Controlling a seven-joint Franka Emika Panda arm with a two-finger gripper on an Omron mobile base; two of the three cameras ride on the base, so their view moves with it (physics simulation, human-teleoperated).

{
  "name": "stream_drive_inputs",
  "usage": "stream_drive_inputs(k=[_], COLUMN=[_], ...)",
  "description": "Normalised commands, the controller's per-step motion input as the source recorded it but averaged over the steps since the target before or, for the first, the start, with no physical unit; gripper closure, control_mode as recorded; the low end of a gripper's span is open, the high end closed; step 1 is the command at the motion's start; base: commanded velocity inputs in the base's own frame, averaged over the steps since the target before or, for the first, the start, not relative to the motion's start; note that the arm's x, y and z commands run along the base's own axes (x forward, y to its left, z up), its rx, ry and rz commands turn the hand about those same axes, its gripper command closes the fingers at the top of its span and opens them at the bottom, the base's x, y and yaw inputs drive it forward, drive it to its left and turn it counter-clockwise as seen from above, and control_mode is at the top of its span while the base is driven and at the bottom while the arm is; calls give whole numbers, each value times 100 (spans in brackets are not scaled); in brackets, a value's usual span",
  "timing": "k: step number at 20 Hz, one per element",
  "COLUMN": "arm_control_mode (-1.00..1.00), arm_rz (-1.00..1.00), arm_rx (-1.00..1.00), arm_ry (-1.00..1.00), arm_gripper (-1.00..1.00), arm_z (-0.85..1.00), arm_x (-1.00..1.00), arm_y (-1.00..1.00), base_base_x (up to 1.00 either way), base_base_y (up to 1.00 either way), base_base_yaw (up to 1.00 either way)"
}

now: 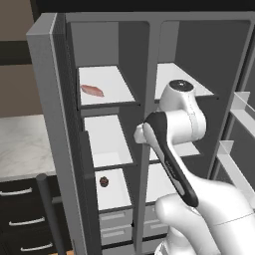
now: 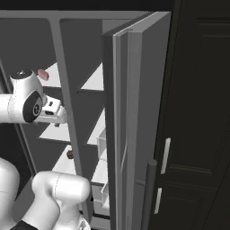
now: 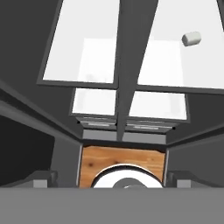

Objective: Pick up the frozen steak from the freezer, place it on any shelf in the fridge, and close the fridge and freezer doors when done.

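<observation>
Left base view — steak: the frozen steak (image 1: 92, 90) lies flat on the top shelf (image 1: 107, 85) of the freezer (image 1: 104, 149), towards the shelf's left side and set back a little from its front edge.
Left base view — long axis: it runs roughly across the shelf, left to right, tilting slightly down at its right end.
Left base view — arm: the white arm's wrist (image 1: 149, 133) sits in front of the grey divider between freezer and fridge (image 1: 194, 114), at about the height of the second shelf.
Left base view — relation: the steak lies up and to the left of the wrist, one shelf higher and well apart from it.
Left base view — other thing: a dark red ball (image 1: 103, 182) rests on a lower freezer shelf, below the wrist.
Right base view — steak: it shows as a small pink patch (image 2: 43, 74) on the upper shelf, just past the arm's round joint.
Right base view — wrist: it points into the unit at the level below the steak, near the divider.
Right base view — door: the fridge door (image 2: 130, 126) stands open on the right.
Hand view — outlook: the camera looks down the divider (image 3: 127, 65), with white shelves on both sides, grey drawers (image 3: 127, 124) below and a wooden floor (image 3: 122, 159) at the bottom.
Hand view — small thing: a white lump (image 3: 191, 38) sits on the shelf at the upper right.
Hand view — the hand: its fingers stand wide apart and hold nothing.
Judgement: the coming move likely calls for lifting and swinging the hand left, then coming at the steak across its short side.
</observation>
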Motion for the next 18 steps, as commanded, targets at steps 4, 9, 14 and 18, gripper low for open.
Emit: stream_drive_inputs(k=[4, 9, 14, 18], arm_control_mode=[-100, -100, -100, -100], arm_rz=[0, 0, 0, 0], arm_rx=[0, 0, 0, 0], arm_ry=[-1, 0, 0, 0], arm_gripper=[-100, -100, -100, -100], arm_z=[1, 0, 0, 0], arm_x=[3, 0, 0, 0], arm_y=[10, -77, -5, 0], base_base_x=[0, 0, 0, 0], base_base_y=[0, 0, 0, 0], base_base_yaw=[0, 0, 0, 0])
